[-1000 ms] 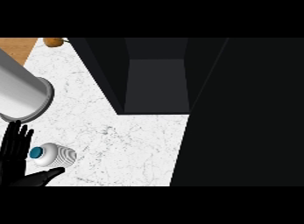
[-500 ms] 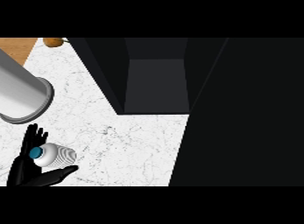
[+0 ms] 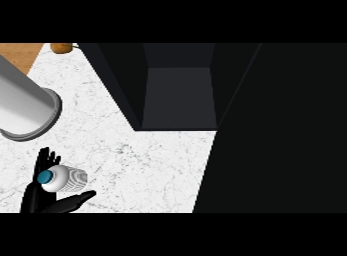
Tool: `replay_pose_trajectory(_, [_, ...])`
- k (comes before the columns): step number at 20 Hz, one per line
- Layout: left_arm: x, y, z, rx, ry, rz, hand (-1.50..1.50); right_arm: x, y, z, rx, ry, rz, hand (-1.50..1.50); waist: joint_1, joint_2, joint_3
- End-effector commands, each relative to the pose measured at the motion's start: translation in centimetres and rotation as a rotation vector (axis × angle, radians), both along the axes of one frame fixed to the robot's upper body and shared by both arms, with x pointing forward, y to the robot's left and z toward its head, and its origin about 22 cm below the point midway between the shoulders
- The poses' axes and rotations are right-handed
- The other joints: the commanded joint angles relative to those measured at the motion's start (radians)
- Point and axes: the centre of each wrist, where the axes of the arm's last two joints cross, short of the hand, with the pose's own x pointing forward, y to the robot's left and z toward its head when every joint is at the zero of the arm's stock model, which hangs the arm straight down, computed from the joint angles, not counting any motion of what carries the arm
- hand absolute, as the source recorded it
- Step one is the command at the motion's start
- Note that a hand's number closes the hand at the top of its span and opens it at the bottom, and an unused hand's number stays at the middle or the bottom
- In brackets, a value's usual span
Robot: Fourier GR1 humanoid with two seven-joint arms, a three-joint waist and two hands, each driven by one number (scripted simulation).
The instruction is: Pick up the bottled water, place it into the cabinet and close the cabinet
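Where the white marbled counter (image 3: 132, 165) fills the left-centre of the frame, items as follows:

1. Bottled water (image 3: 62, 179), lower left of frame. Clear ribbed body, blue cap facing up toward the camera. Sits on the counter, well apart from the cabinet.

2. Robot hand (image 3: 49, 200), black, lower left corner, coming in from the bottom edge. Which arm it belongs to: cannot tell from its place alone. Fingers (image 3: 47, 159) rise behind the bottle on its left side; thumb (image 3: 78, 197) sticks out below and to the right of the bottle. Hand cups round the bottle, fingers fairly straight, w/ no full wrap seen. Contact w/ bottle: looks touching, not certain.

3. Grey object on the counter, upper left of frame, thick cylinder w/ rimmed end pointing down-right, above the bottle.

4. Cabinet (image 3: 177, 95), dark, upper centre. Interior visible as a grey recess. Large black door panel (image 3: 287, 130) covers the right side of frame.

5. Wood-coloured surface (image 3: 17, 50), upper left corner, w/ small brown object (image 3: 61, 47) at top edge; identity unclear.
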Motion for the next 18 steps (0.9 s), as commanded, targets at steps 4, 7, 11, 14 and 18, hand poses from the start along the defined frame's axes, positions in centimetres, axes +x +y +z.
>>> replay_pose_trajectory(4, [0.0, -1.3, -3.0, -0.023, 0.001, 0.016, -1.50, -0.5, -1.3, 1.6, -0.036, -0.083, -0.039, -1.50, 0.001, 0.002, 0.000])
replay_pose_trajectory(7, [-0.8, 0.3, -3.7, -0.048, -0.023, 0.028, -1.50, -1.6, -1.1, 1.8, -0.008, -0.068, -0.046, -1.50, -0.001, 0.001, 0.000])
replay_pose_trajectory(11, [-1.1, 0.1, -4.6, -0.070, -0.061, -0.006, -1.50, -1.9, -0.9, 2.1, -0.019, -0.065, -0.052, -1.50, -0.001, 0.001, -0.001])
replay_pose_trajectory(14, [-1.4, 0.5, -5.1, -0.092, -0.072, -0.012, -1.50, -2.4, -1.5, 2.6, -0.024, -0.059, -0.036, -1.50, -0.003, 0.000, -0.001])
replay_pose_trajectory(18, [-1.4, -1.1, -5.4, -0.145, -0.100, -0.009, 1.50, -1.7, -1.7, 2.6, -0.008, -0.072, -0.051, -1.50, -0.001, 0.001, 0.000])
